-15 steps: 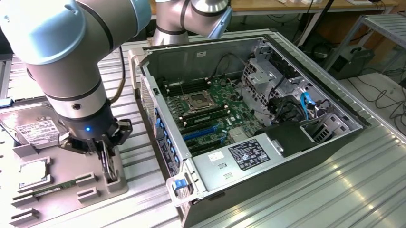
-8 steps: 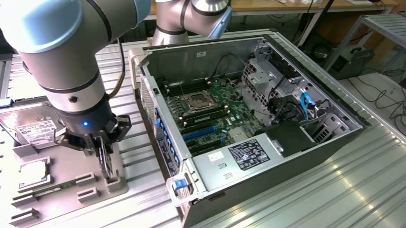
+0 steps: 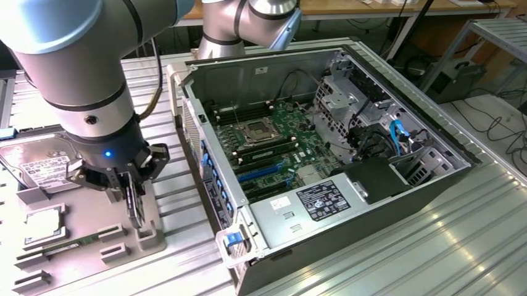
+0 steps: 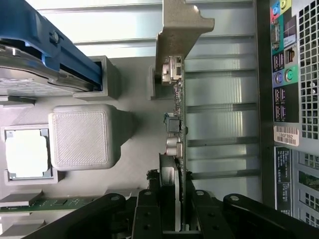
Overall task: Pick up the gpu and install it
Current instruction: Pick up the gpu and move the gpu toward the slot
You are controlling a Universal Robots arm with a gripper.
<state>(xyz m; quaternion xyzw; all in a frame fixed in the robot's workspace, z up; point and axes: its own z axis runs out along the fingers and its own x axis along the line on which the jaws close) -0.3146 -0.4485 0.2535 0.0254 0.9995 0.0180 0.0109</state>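
The black gripper (image 3: 129, 185) is clenched on the gpu (image 3: 133, 209), a thin green circuit-board card with a black round fan and a silver metal end bracket, with 1 finger on each face near the fan. The card stands on edge over the pale grey plastic parts tray (image 3: 82, 216), at 8 o'clock in the exterior view, with the open metal computer case (image 3: 239, 77) at its 3 o'clock. A silver boxy hard drive (image 3: 37, 163) lies at its 10 o'clock and a long narrow green RAM stick (image 3: 70, 243) at its 8 o'clock.

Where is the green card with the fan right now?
The thin green circuit-board card stands upright in the gripper at the grey parts holder on the exterior view's left, beside the open computer case.
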